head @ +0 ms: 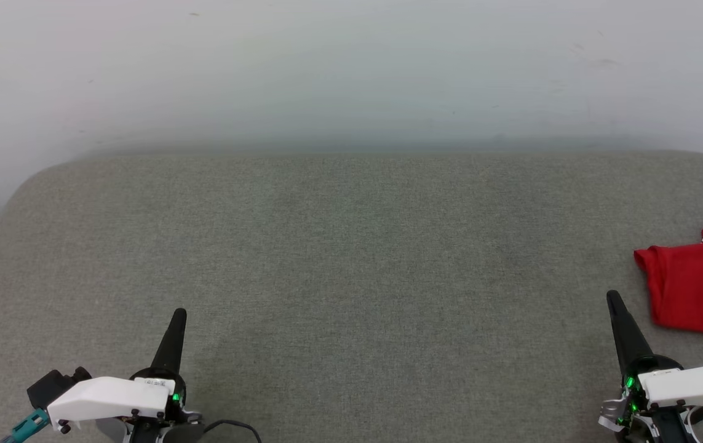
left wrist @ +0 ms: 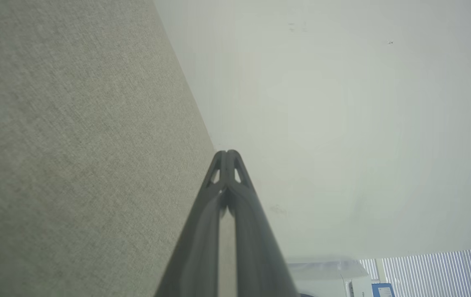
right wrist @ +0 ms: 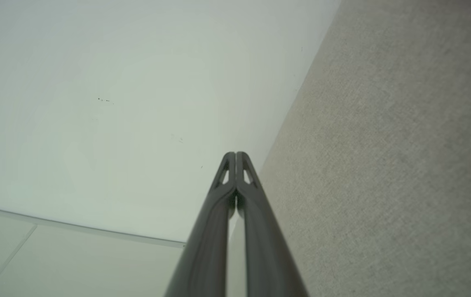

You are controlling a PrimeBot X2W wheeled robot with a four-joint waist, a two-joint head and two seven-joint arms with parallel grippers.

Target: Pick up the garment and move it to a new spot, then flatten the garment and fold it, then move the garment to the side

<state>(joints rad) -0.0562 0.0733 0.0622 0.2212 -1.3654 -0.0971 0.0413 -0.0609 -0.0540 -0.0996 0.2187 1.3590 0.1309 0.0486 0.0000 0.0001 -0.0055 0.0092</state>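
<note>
garment point(head: 692, 288) folded at right of grey surface point(head: 351, 246), left gripper point(head: 179, 315) closed and empty, right gripper point(head: 614, 298) closed, empty, nearby

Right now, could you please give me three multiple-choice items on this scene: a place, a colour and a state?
1. Where on the grey surface does the garment lie in the head view? A. far left B. centre C. far right
2. What is the garment's main colour? A. blue B. red C. green
3. How are the left end effector and right end effector? A. both open B. both shut, empty C. right shut on the garment
Answers: 1 C, it lies at the right edge; 2 B, its cloth is bright red; 3 B, the wrist views show fingertips together, nothing between.
</note>
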